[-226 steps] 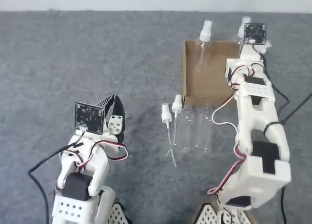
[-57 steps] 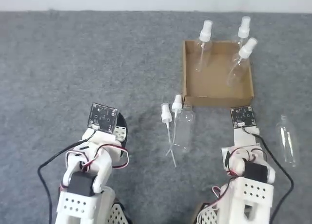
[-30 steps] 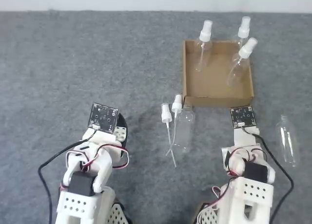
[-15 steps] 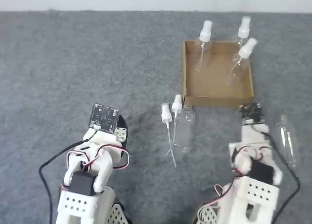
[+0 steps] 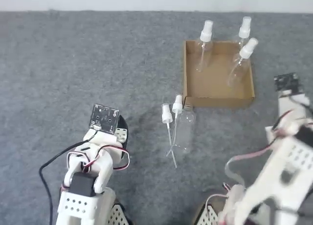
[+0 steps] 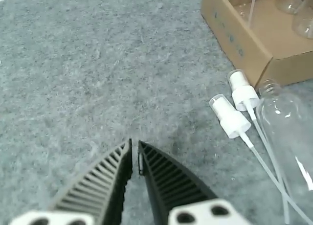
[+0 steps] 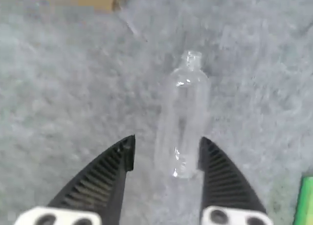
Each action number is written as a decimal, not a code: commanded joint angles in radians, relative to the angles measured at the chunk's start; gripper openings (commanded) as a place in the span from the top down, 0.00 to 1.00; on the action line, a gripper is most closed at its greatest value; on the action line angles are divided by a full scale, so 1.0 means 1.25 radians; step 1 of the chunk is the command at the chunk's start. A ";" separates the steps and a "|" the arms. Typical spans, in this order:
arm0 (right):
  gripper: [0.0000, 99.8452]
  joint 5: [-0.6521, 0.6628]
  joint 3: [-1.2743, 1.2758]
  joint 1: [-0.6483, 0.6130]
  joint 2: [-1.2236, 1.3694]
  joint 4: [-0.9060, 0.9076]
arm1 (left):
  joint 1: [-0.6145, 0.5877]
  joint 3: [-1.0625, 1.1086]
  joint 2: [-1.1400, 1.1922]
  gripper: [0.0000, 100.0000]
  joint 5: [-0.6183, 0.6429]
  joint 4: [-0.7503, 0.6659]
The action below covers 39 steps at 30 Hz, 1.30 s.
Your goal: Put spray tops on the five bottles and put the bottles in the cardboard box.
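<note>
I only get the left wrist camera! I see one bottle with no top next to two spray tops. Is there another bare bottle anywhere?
Observer: Yes. A second topless bottle lies on the grey mat, and the right gripper hangs over it with its fingers open.
Operator: How many bottles are in the box?
Observer: Three capped bottles are in the cardboard box, each with its spray top on.
</note>
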 commanded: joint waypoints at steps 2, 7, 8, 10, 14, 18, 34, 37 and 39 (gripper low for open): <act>0.73 0.063 -0.164 0.069 0.213 0.003 | -0.002 -0.007 -0.012 0.99 -0.006 -0.021; 0.69 0.092 -0.257 0.079 0.386 0.001 | -0.001 -0.006 -0.012 0.99 -0.006 -0.021; 0.69 0.092 -0.271 0.078 0.412 0.001 | -0.001 -0.006 -0.012 0.99 -0.006 -0.021; 0.70 0.087 -0.302 0.075 0.461 -0.001 | -0.001 -0.006 -0.012 0.99 -0.006 -0.021; 0.71 0.050 -0.352 0.063 0.546 -0.037 | -0.001 -0.006 -0.012 0.99 -0.006 -0.021; 0.75 -0.005 -0.387 0.050 0.601 -0.067 | -0.001 -0.006 -0.012 0.99 -0.006 -0.021; 0.75 -0.079 -0.398 -0.002 0.650 -0.077 | 0.001 -0.006 -0.012 0.99 -0.006 -0.021; 0.75 -0.077 -0.381 -0.002 0.649 -0.080 | 0.001 -0.006 -0.012 0.99 -0.006 -0.021; 0.75 -0.077 -0.368 -0.002 0.649 -0.084 | -0.002 -0.006 -0.012 0.99 -0.006 -0.021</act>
